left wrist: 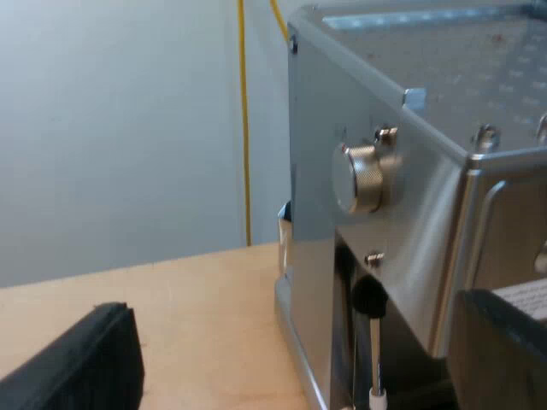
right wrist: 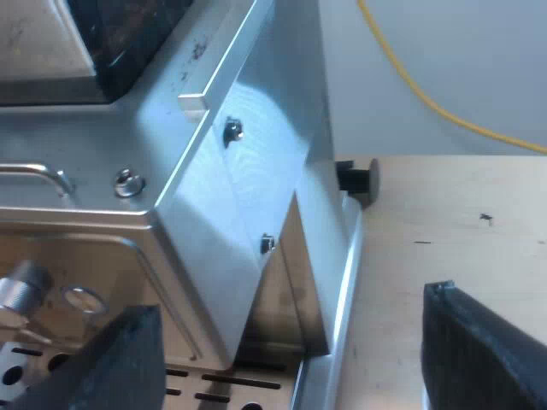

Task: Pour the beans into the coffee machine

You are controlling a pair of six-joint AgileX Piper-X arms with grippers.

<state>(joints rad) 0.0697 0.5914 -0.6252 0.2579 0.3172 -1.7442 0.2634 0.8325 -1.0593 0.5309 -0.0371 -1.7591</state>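
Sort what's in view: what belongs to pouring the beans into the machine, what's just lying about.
Belongs to the job: boxy brushed-steel espresso machine; dark bean hopper on its top; left gripper and right gripper, both open, empty.
Just there: pale wooden table; round knurled metal knob on the machine's side.

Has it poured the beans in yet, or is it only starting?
Hard to say: the pictures don't settle whether beans went in. In hand: nothing; the left gripper and right gripper are open and empty, close by the espresso machine on the wooden table. Possibly left: picking up beans and pouring.
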